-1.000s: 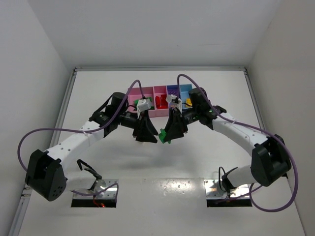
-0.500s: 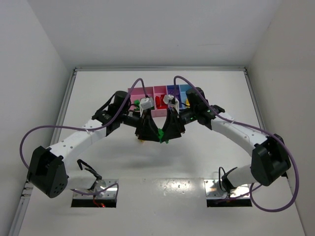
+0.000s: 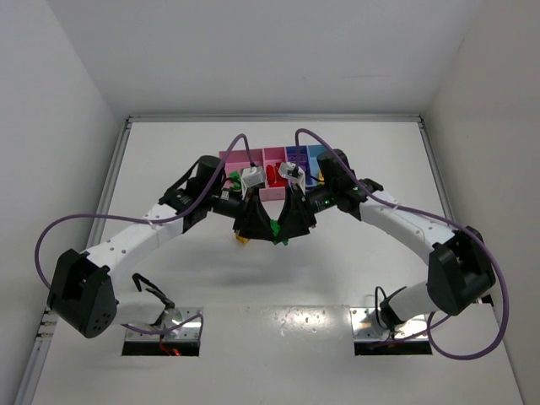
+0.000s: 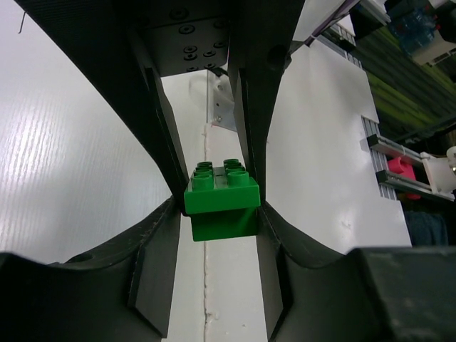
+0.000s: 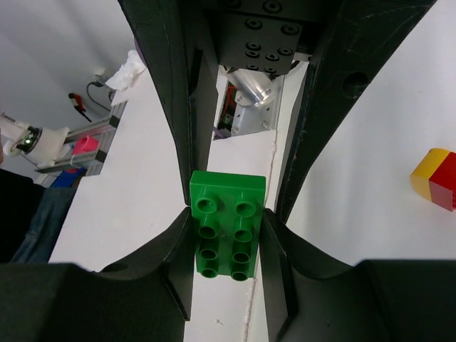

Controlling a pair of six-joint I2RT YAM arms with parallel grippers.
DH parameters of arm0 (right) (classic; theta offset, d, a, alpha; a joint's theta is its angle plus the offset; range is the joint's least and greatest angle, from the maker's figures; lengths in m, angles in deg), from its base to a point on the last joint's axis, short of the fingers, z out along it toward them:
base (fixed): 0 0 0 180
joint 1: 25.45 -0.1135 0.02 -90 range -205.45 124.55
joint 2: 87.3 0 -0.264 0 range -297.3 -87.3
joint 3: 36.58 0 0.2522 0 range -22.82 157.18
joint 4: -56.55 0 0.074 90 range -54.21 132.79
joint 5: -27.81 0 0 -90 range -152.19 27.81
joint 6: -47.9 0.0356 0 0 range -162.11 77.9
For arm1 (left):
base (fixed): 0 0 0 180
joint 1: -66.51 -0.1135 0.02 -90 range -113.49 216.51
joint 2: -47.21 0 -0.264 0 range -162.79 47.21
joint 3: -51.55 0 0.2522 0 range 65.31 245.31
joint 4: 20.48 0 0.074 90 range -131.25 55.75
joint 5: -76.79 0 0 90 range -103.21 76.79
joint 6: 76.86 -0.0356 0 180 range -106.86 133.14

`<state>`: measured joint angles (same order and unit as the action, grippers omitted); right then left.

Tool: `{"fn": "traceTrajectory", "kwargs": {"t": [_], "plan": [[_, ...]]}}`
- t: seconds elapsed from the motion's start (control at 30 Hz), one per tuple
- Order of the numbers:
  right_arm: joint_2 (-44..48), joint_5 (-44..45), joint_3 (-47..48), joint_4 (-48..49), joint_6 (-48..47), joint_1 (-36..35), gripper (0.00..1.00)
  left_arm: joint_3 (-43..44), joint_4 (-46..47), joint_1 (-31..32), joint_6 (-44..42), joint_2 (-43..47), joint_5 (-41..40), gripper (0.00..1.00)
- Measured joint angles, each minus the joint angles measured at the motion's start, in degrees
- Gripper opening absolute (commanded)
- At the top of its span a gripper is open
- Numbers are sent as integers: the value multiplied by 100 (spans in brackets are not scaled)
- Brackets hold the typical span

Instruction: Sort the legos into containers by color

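Two grippers are sharing one green lego: our right gripper is pinching it tight across its long sides, and our left gripper is standing narrow around its other end, both sides looking in contact. We are holding the piece high over the table, just on the near side of the containers, not yet in any bin. We are judging the main risk to be a tug-of-war: if the arms are pulling unevenly, the smooth sides may be slipping free and the lego dropping or springing away. The two grippers are also crowding each other, so a knock between them is possible, and a yellow-and-red lego lying close by could be getting bumped
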<state>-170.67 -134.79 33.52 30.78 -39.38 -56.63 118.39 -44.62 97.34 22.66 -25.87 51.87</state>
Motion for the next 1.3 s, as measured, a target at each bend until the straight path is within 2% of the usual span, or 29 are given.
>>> {"fn": "traceTrajectory", "kwargs": {"t": [0.03,0.07,0.17,0.37,0.5,0.63,0.7,0.73,0.8,0.87,0.93,1.13,1.23,1.27,1.3], "plan": [[0,0,2,-11,-4,0,7,0,0,0,-2,0,0,18],[0,2,2,-15,-9,0,25,0,0,0,0,0,0,16],[0,7,7,-46,-17,4,43,0,0,0,0,0,-2,14],[7,-98,15,-168,-55,11,50,-9,-28,-2,-4,0,-17,12],[7,-149,17,-208,-55,35,48,-11,-22,-2,-4,0,-24,12],[7,-109,20,-219,-61,48,33,-11,-4,0,-2,2,20,12],[7,-90,22,-214,-55,74,33,-11,26,0,-4,2,17,12],[7,-90,26,-216,-55,79,29,-11,44,0,-4,2,7,12],[7,-92,28,-212,-57,98,29,-11,61,0,-4,2,2,12],[7,-92,28,-212,-57,118,44,-11,63,0,-2,2,-4,12],[7,-120,28,-219,-52,129,49,-13,63,0,-7,2,-24,12],[7,-155,28,-227,-52,142,48,-24,66,-4,-11,2,-55,11],[7,-131,28,-225,-57,164,32,-24,87,-4,-17,9,-42,11],[7,-120,28,-223,-48,173,20,-24,101,-4,-22,13,-39,11],[7,-107,28,-212,-55,179,16,-24,118,-4,-24,13,-39,11]]}}
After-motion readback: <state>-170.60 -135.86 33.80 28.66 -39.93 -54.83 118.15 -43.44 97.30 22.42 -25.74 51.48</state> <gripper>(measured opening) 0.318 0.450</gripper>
